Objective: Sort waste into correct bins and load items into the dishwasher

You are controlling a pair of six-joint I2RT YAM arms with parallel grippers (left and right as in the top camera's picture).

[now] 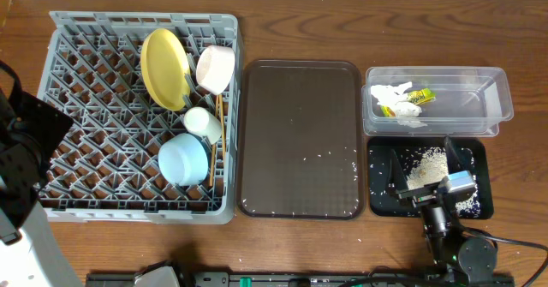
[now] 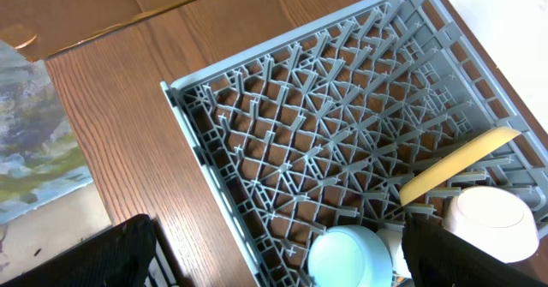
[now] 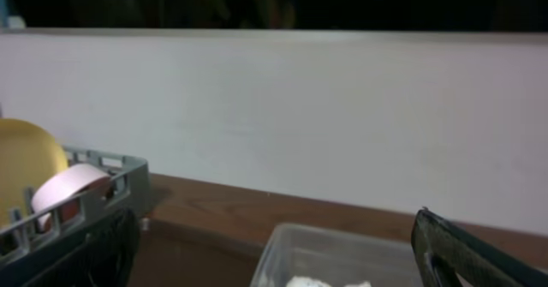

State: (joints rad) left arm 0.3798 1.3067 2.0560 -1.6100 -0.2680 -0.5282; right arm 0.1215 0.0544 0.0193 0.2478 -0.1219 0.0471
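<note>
The grey dishwasher rack [image 1: 103, 107] holds a yellow plate [image 1: 163, 68] on edge, two pale cups [image 1: 216, 68], a light blue bowl [image 1: 183, 160] and wooden chopsticks [image 1: 220, 133]. Inside the clear tub [image 1: 479, 98] lie a white napkin [image 1: 390, 94] and a green-and-orange wrapper [image 1: 417, 98]. Rice crumbs [image 1: 425, 165] are piled in the black tray [image 1: 484, 163]. My right gripper [image 1: 422, 167] hangs open and empty over that tray. My left gripper [image 2: 276, 236] is open at the rack's left side [image 2: 300, 107], facing the blue bowl [image 2: 347, 257] and holding nothing.
A large brown serving tray [image 1: 300, 133] lies between the rack and the bins, with a few white crumbs [image 1: 321, 157] scattered on it. The left arm [image 1: 21, 150] overhangs the rack's left edge. A white wall [image 3: 282, 107] stands behind the table.
</note>
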